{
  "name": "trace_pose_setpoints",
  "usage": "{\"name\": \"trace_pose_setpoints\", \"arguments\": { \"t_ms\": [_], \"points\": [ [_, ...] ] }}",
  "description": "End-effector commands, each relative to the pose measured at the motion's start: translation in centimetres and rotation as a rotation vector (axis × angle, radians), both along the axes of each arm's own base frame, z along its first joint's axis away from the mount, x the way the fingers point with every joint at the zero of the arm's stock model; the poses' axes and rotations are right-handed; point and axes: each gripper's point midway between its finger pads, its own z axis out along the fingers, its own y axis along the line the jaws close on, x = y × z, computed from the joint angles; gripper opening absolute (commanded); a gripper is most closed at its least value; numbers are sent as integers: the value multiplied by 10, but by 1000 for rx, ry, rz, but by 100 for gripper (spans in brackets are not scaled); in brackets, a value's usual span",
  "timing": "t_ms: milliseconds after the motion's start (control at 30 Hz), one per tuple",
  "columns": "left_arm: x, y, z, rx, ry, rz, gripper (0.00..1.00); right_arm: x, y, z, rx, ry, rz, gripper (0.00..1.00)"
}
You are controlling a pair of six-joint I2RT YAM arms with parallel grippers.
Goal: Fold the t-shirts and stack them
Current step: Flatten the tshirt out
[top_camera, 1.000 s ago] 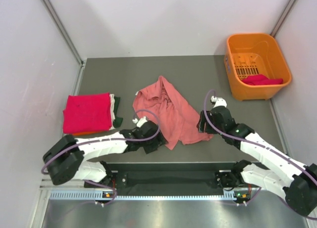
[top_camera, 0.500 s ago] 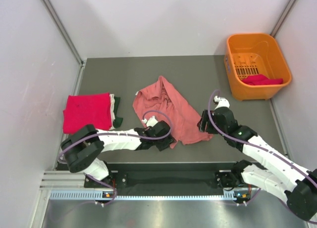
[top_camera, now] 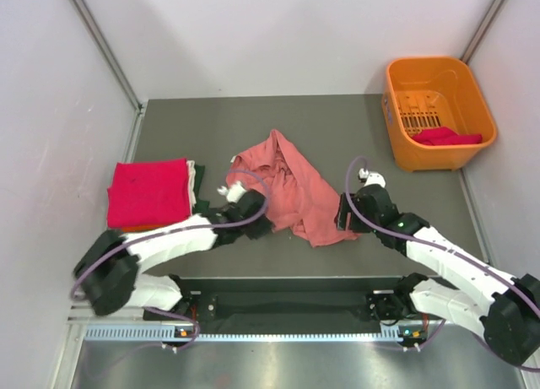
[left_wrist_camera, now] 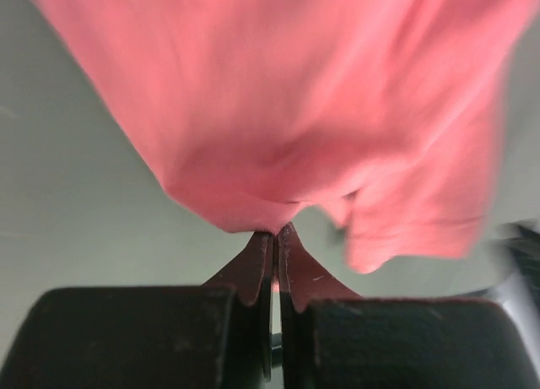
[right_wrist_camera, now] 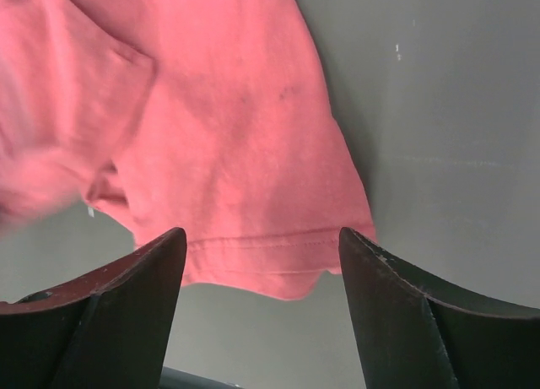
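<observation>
- A large, crumpled salmon-pink t-shirt (top_camera: 291, 191) of soft cloth lies bunched in the middle of the dark grey tabletop (top_camera: 337, 123), with its hem spread toward the near right.
- The left gripper (top_camera: 260, 215) sits at the shirt's near left edge. In the left wrist view its black fingers (left_wrist_camera: 253, 275) are pressed together, with a fold of the pink cloth pinched between them and drawn into a peak. The rest of the shirt (left_wrist_camera: 295, 110) fans out beyond.
- The right gripper (top_camera: 344, 213) is at the shirt's near right corner. In the right wrist view its two dark fingers (right_wrist_camera: 126, 296) stand wide apart, with the stitched hem (right_wrist_camera: 253, 245) between and just beyond them. Whether they touch the cloth cannot be told.
- To the left of the shirt, apart from it, is a stack of folded t-shirts (top_camera: 152, 195). A bright magenta-red t-shirt lies on top, and white and dark green edges show on the side facing the pink one.
- Well beyond the shirt, at the far right corner, stands an orange plastic basket (top_camera: 403, 144) holding a magenta-red cloth (top_camera: 447, 137).
</observation>
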Motion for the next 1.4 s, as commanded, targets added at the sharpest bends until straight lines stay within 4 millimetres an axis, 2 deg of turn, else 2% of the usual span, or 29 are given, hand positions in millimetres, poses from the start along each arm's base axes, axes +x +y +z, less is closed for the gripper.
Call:
{"name": "trace_pose_setpoints", "arguments": {
  "t_ms": [0, 33, 67, 100, 167, 200, 300, 367, 400, 467, 500, 567, 700, 733, 767, 800, 833, 900, 933, 1000, 1033, 1100, 1133, 1200, 1233, 1267, 1300, 1333, 1367],
  "points": [
    [21, 54, 59, 48, -157, 18, 0, 4, -3, -10, -16, 7, -7, 72],
    [27, 74, 65, 65, -168, 55, 0, 4, -1, -12, -12, 12, -6, 71],
    [29, 81, 76, 54, -197, 50, 0, 5, -1, -16, -12, 15, -10, 69],
    [37, 98, 96, 40, -261, 65, 0, 5, 0, -18, -11, 21, -10, 65],
    [33, 117, 105, 58, -255, 74, 0, 4, -1, -25, -21, 37, -12, 62],
    [38, 132, 119, 70, -287, 99, 0, 6, -4, -27, -34, 36, -27, 62],
    [37, 151, 130, 124, -285, 106, 0, 6, -11, -36, -71, 48, -53, 63],
    [40, 162, 134, 146, -283, 112, 0, 5, -14, -39, -78, 52, -58, 60],
    [43, 165, 142, 163, -299, 108, 0, 5, -14, -38, -77, 49, -60, 46],
    [46, 178, 149, 202, -305, 134, 0, 8, -17, -35, -80, 39, -78, 28],
    [50, 186, 160, 233, -337, 148, 0, 11, -21, -33, -85, 31, -97, 11],
    [54, 200, 172, 279, -361, 186, 0, 17, -24, -22, -83, 14, -116, 0],
    [54, 232, 204, 389, -405, 285, 0, 39, -41, 7, -99, -41, -166, 0],
    [55, 241, 211, 417, -422, 323, 0, 49, -42, 23, -89, -74, -179, 0],
    [54, 245, 218, 431, -444, 329, 0, 52, -48, 29, -98, -77, -193, 0],
    [54, 247, 221, 440, -452, 335, 0, 59, -60, 37, -104, -89, -223, 0],
    [54, 250, 222, 449, -454, 340, 0, 69, -61, 54, -86, -121, -230, 0],
    [53, 255, 222, 476, -452, 354, 0, 80, -68, 67, -61, -135, -239, 0],
    [54, 255, 221, 481, -451, 356, 0, 89, -66, 83, -43, -164, -236, 0],
    [55, 258, 219, 495, -445, 369, 0, 100, -66, 90, -38, -161, -236, 0],
    [56, 258, 219, 499, -444, 367, 0, 111, -64, 107, -23, -193, -240, 0],
    [58, 261, 219, 509, -443, 376, 0, 126, -66, 109, -13, -178, -252, 0],
    [59, 260, 219, 508, -442, 374, 0, 139, -66, 126, 6, -212, -259, 0],
    [62, 256, 217, 498, -440, 360, 0, 159, -76, 123, 11, -191, -294, 0],
    [63, 257, 216, 500, -437, 361, 0, 173, -80, 140, 25, -221, -310, 0],
    [64, 256, 214, 505, -431, 356, 0, 187, -82, 130, 19, -193, -321, 0],
    [64, 258, 214, 515, -430, 359, 0, 197, -92, 132, 27, -192, -338, 0],
    [65, 259, 214, 519, -428, 364, 0, 211, -95, 146, 39, -220, -344, 4],
    [65, 260, 213, 523, -427, 366, 0, 222, -96, 131, 36, -181, -342, 14]
  ]
}}
